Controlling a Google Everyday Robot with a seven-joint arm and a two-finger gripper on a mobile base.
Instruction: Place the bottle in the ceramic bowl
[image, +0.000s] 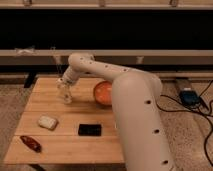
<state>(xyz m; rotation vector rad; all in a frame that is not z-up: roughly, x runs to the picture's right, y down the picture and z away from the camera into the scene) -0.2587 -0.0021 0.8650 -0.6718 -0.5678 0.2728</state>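
Nearest, the thick white body of the robot arm (142, 125) fills the lower right. It covers the right side of a light wooden slatted table (75, 150) and hides that edge.

Close to the table's front left corner lies a small dark red oblong object (31, 143), well in front of the gripper and to its left as seen. A flat black rectangular object (89, 130) lies in front of the gripper and a little to its right. Bare wood runs between it and the front edge. A pale off-white block (47, 122) sits in front of the gripper, slightly left, with open tabletop all round it.

Further back, the gripper (65, 96) hangs low over the far left part of the table, pointing down. The small clear bottle (63, 89) stands upright right at the gripper, on the wood, not far from the left and far edges. Whether the jaws are apart or clamped on the bottle cannot be told. Clear wood lies in front of the gripper, between it and the pale block.

The round orange-red ceramic bowl (102, 92) sits to the right of the gripper, level with it, with a strip of bare wood between them. Its right part is hidden behind the arm. The bottle is outside the bowl.

Beyond the far edge, behind the gripper, a pale ledge (165, 52) runs across a dark wall. On the speckled floor far to the right, a blue and grey box (187, 95) lies among black cables (205, 107).
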